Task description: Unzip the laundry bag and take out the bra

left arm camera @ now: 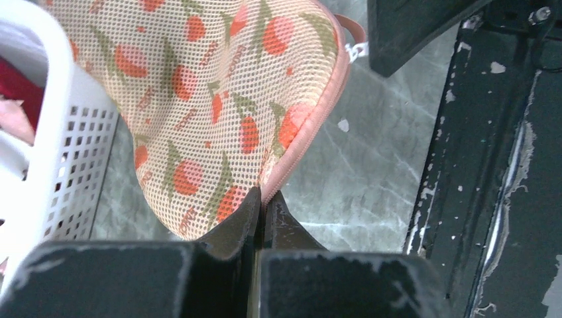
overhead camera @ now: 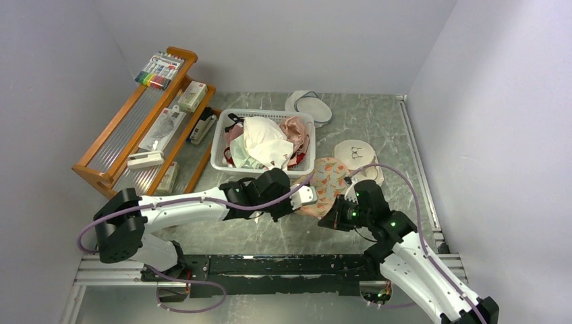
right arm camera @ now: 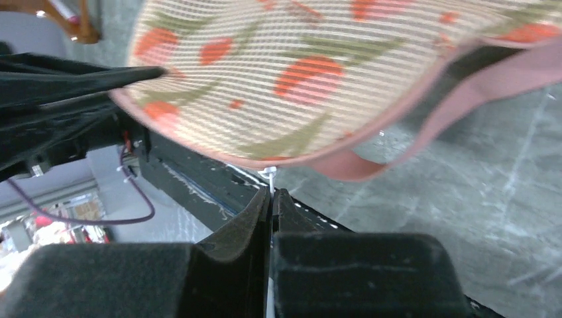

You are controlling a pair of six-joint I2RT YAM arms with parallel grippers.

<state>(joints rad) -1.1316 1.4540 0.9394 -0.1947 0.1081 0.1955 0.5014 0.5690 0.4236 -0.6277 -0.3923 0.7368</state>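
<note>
Black fingers of the left gripper [left arm camera: 264, 197] pinch together on the pink trim of the laundry bag [left arm camera: 219, 86]. The right gripper [right arm camera: 272, 193] is clamped on its small white zipper pull [right arm camera: 268, 173]. The bag sits just beside a white basket [left arm camera: 63, 152] of clothes, with a round white pouch [overhead camera: 357, 155] behind. Lettering in the flower print is unreadable.
</note>
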